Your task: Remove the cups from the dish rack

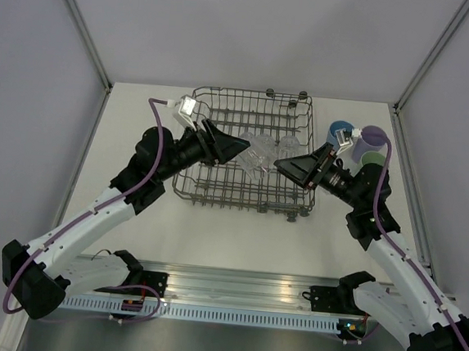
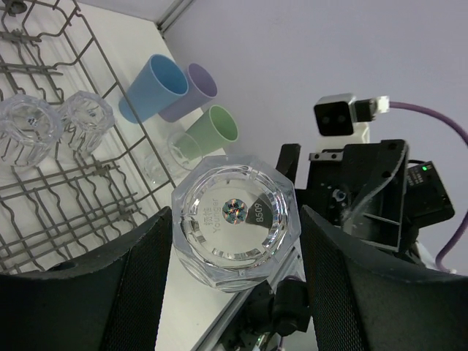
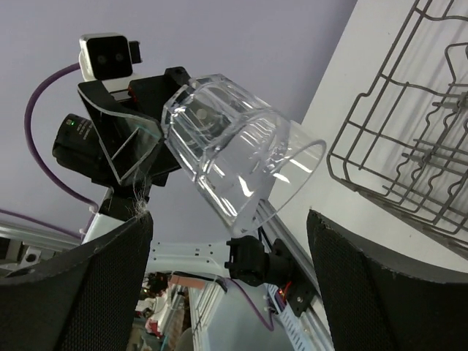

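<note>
The left tool (image 2: 235,216) clamped a clear faceted tumbler (image 2: 234,230) by its base, mouth toward the wide-open right tool (image 3: 228,219).

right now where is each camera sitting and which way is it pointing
Top external: above and behind the arms, looking down on the dish rack; left arm and right arm show.
Left wrist: on the left arm, looking past its own jaws, shut on the clear cup, towards the right arm.
Right wrist: on the right arm, looking between its own open jaws at that cup and the left arm.
Shared: both wrist views face each other across the clear cup.
</note>
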`<action>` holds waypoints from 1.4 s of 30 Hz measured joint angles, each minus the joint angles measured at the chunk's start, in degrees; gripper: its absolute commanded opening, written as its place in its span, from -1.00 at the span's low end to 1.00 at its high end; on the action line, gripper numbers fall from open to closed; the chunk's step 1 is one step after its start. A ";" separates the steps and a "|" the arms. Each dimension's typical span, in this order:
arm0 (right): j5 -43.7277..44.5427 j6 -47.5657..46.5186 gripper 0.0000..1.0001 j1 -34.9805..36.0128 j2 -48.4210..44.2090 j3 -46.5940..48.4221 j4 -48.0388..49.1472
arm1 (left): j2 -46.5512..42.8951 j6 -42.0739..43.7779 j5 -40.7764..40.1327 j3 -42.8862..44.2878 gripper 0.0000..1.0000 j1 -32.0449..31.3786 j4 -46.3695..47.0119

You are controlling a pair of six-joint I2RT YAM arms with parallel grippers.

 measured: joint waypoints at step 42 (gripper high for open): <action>8.35 5.01 -0.99 8.24 1.22 2.29 13.49 | -4.22 -8.70 -0.50 -5.09 0.99 -0.24 11.21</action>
